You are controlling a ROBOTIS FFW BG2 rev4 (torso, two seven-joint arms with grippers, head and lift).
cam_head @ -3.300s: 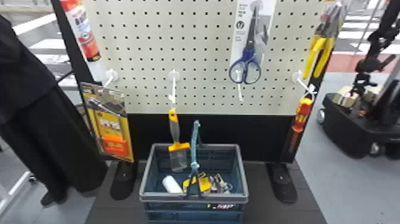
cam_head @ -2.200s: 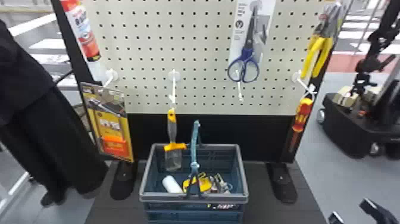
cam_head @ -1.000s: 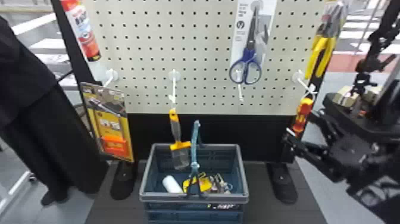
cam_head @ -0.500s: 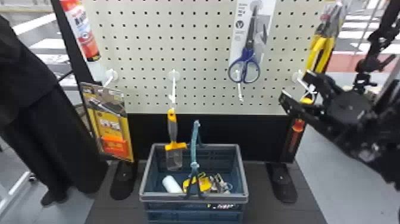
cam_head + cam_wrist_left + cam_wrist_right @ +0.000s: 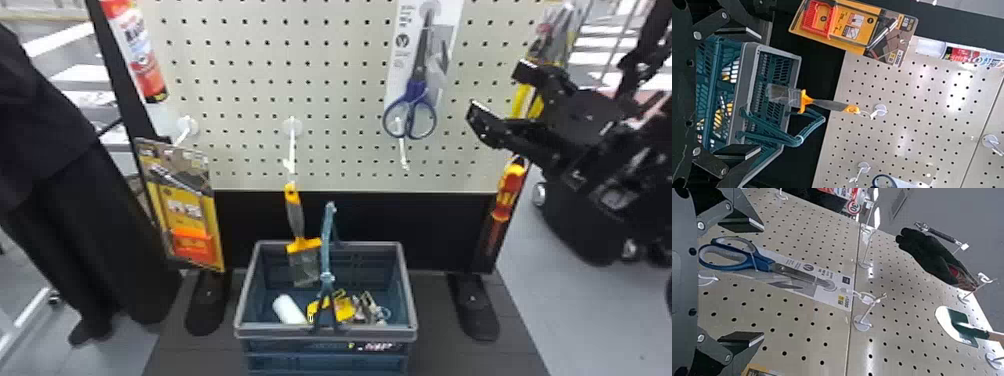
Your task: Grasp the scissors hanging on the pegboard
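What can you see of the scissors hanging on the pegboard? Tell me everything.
The scissors have blue plastic handle loops with grey inner lining and dark metal blades, shut. They hang upright, loops down and tips up, fastened flat on a white printed card that hangs from a hook on the cream pegboard. A thin white tie seems to cross them just above the loops. The open right tool is to their right, not touching.

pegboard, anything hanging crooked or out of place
The yellow packaged tool hangs tilted at the lower left corner of the pegboard, over the black frame. The scissors hang normally on their card; nothing looks spilled or damaged.
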